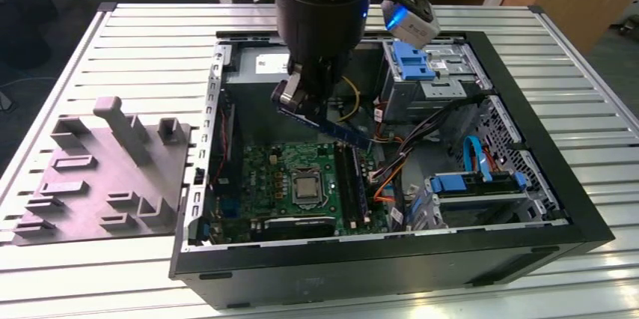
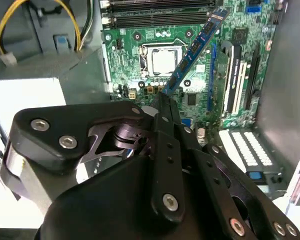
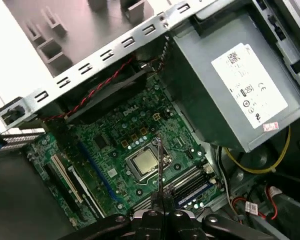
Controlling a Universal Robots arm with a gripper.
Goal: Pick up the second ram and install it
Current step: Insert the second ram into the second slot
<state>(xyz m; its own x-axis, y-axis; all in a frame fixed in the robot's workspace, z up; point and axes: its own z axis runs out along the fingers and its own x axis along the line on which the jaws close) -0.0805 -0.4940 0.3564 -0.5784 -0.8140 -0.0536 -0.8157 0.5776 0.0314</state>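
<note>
The gripper [image 1: 296, 105] is clamped on one end of the second ram [image 1: 340, 131], holding it in the air above the motherboard [image 1: 269, 177] inside the open computer case [image 1: 399, 259]. In the exterior view the stick's long axis runs from the gripper toward four o'clock; the memory slots [image 1: 352, 177] lie beneath, toward six o'clock, running twelve to six. By my judgement the stick is not yet aligned with them.

hand [image 2: 162, 100] clamps second ram [image 2: 195, 47] | ram tilted above green motherboard [image 2: 132, 65]

Bright, even light — soft shadow inside the case [image 1: 330, 278], mild glare.
</note>
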